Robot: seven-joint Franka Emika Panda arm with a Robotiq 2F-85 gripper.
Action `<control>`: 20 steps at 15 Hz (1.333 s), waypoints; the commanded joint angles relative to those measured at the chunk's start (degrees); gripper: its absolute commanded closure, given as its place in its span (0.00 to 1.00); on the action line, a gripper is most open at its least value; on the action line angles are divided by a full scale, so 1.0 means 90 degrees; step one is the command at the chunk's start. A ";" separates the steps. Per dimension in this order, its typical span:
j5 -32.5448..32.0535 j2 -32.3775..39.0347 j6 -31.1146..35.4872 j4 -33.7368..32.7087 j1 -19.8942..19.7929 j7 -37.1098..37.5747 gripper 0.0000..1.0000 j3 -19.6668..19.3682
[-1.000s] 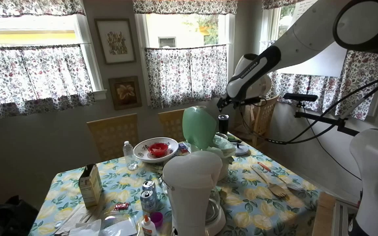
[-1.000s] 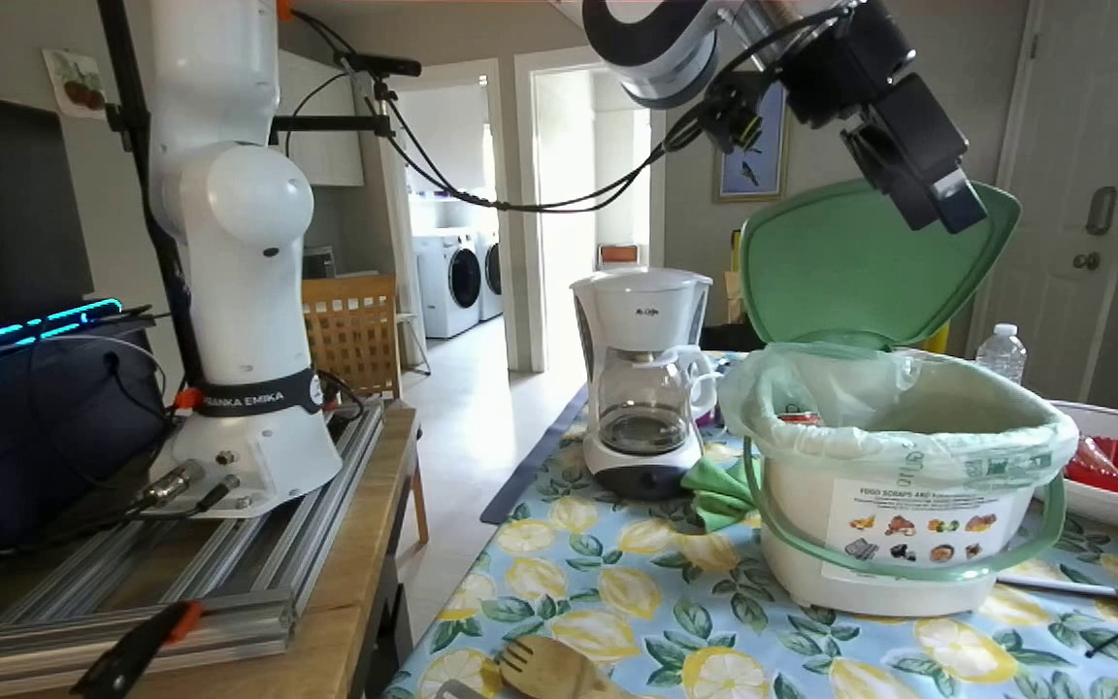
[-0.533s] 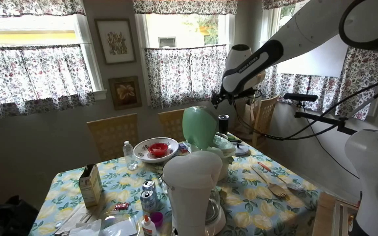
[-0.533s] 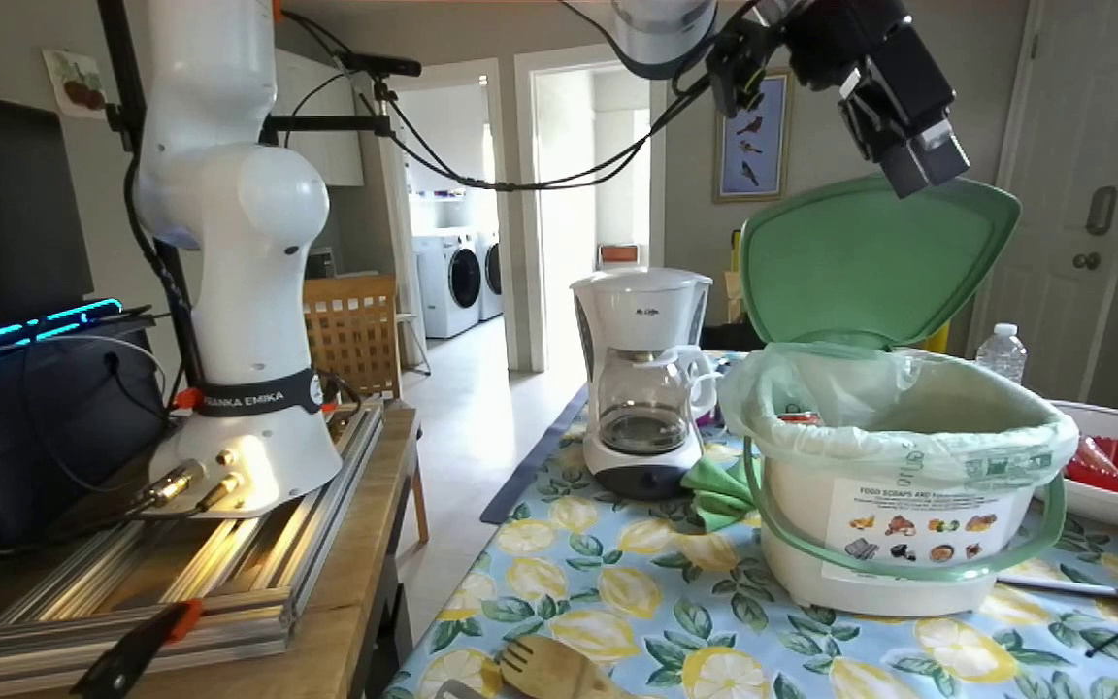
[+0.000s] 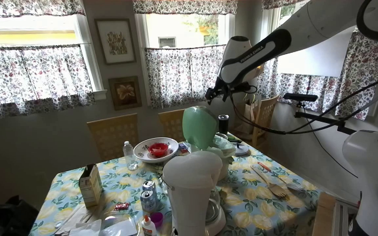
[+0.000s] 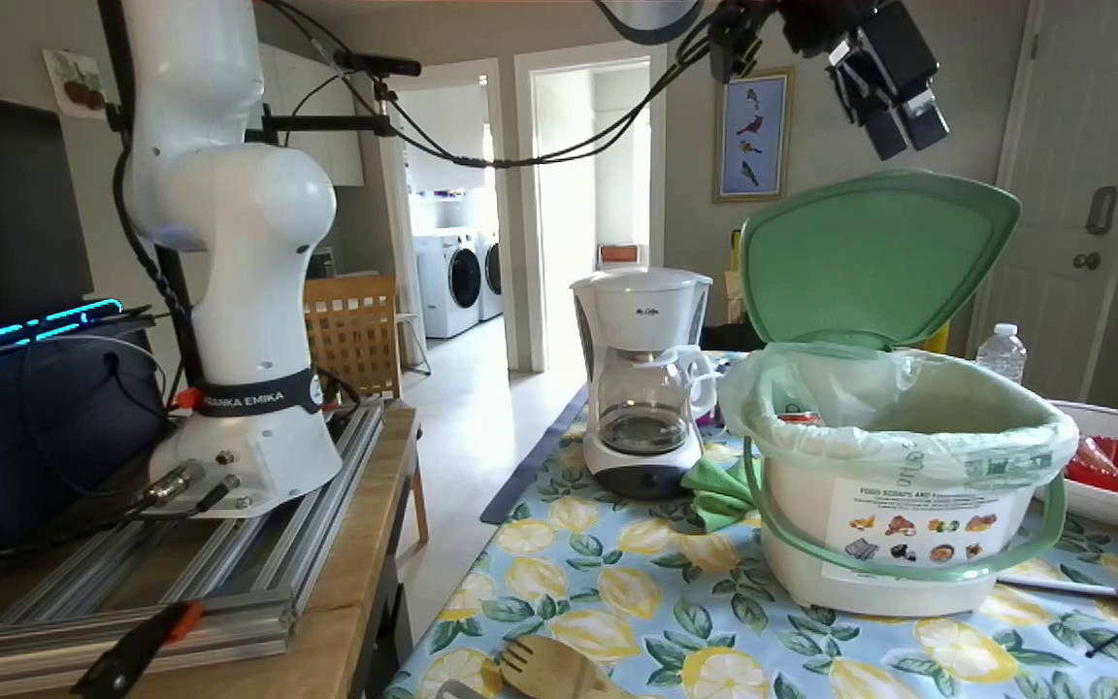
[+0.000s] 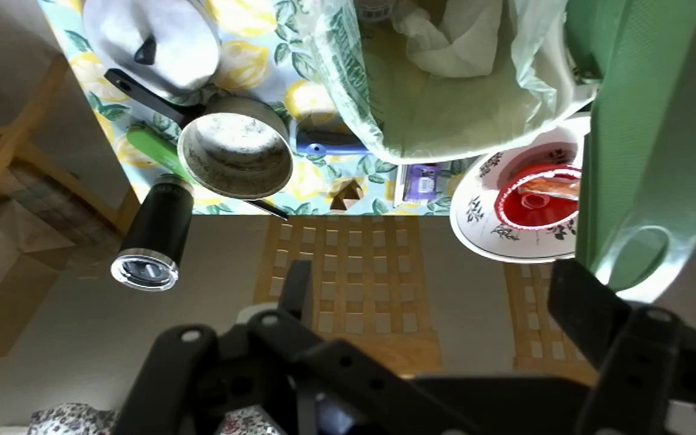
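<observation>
My gripper (image 7: 431,272) stands wide open in the wrist view, nothing between its black fingers (image 7: 297,293). In both exterior views the gripper (image 6: 908,134) hangs above the raised green lid (image 6: 870,262) of a food-scraps bin (image 6: 802,524), apart from it. In the wrist view the lid (image 7: 644,133) rises at the right, close to the right finger in the picture. A pale green liner bag (image 7: 411,151) covers the bin's rim, and crumpled white material (image 7: 454,48) lies inside. Beside the bin is a white patterned bowl (image 7: 475,235) with a red dish (image 7: 529,211) in it.
A white coffee maker (image 6: 641,320) stands beside the bin. A small pot (image 7: 236,148), a pot lid (image 7: 161,42) and a black tumbler (image 7: 157,229) lie near the table edge in the wrist view. Chairs (image 5: 113,134), a bottle (image 5: 130,155), cans (image 5: 148,200) and a wooden fork (image 5: 274,188) surround.
My gripper has risen away from the bin lid; in an exterior view it has also shifted left. It has stayed open. The bin and the table objects look unmoved.
</observation>
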State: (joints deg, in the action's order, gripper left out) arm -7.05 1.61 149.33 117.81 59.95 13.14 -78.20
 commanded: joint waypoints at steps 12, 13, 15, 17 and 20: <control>0.1291 -0.0723 -0.0421 0.0281 -0.4172 -0.0632 0.00 0.4766; 0.1373 -0.0661 -0.0410 0.0322 -0.4643 -0.0656 0.00 0.5234; 0.1506 -0.0595 -0.0399 0.0389 -0.5423 -0.0694 0.00 0.6009; 0.1505 -0.0532 -0.0334 0.0449 -0.6004 -0.0686 0.00 0.6566; 0.1320 -0.0438 -0.0251 0.0506 -0.6566 -0.0579 0.00 0.7065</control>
State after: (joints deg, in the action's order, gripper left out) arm 4.42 -3.01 146.40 121.79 5.64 8.79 -18.89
